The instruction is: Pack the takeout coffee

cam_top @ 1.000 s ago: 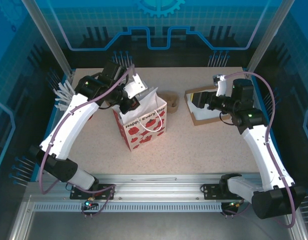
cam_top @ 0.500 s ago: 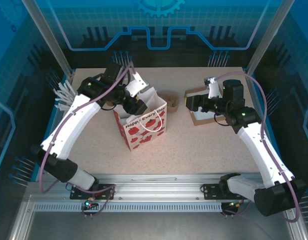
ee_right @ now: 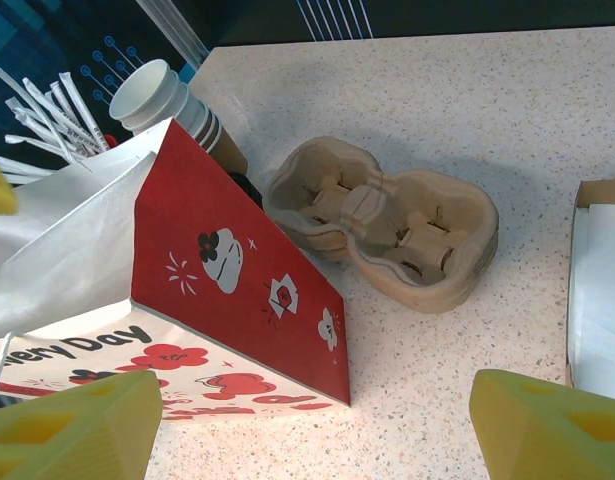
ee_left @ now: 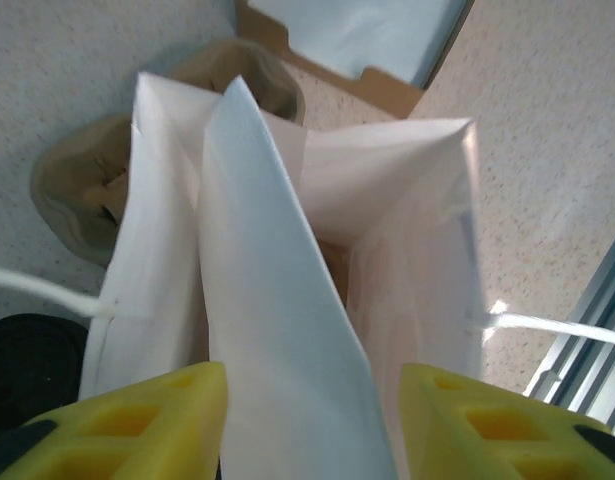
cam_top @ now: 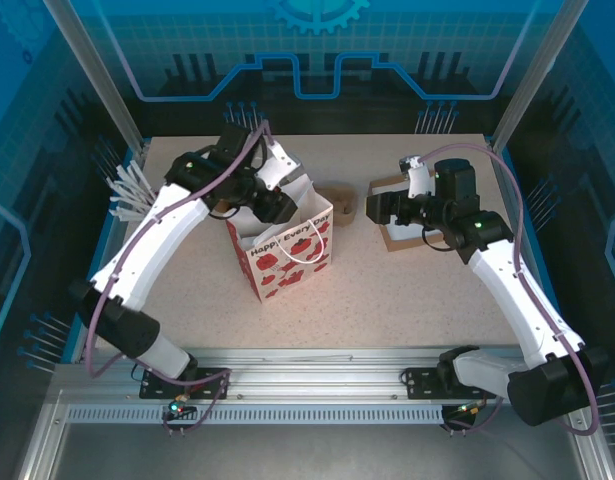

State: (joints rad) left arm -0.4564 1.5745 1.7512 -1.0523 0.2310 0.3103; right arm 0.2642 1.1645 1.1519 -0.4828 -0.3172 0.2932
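Note:
The red-and-white paper bag (cam_top: 284,252) stands upright at mid-table with its mouth open (ee_left: 387,200). My left gripper (cam_top: 276,203) hovers over the bag's back rim, open. Its yellow fingers (ee_left: 137,420) straddle a white paper sheet standing in the bag (ee_left: 277,330) without pinching it. A round black lid, apparently the takeout coffee (ee_left: 27,362), sits on the table just outside the bag's left wall and is mostly hidden. To the right of the bag my right gripper (cam_top: 379,208) is high over the table and open, with only bare tabletop between its fingers (ee_right: 547,425).
A brown cardboard cup carrier (cam_top: 339,203) (ee_right: 387,225) lies behind the bag's right corner. A flat cardboard box with white paper (cam_top: 407,232) lies under the right arm. A stack of white cups (ee_right: 172,100) and wrapped straws (cam_top: 127,190) stand at back left.
My left gripper, shut a second ago, has opened over the bag's back rim and shifted slightly right. The right arm has swung left toward the cup carrier, still open.

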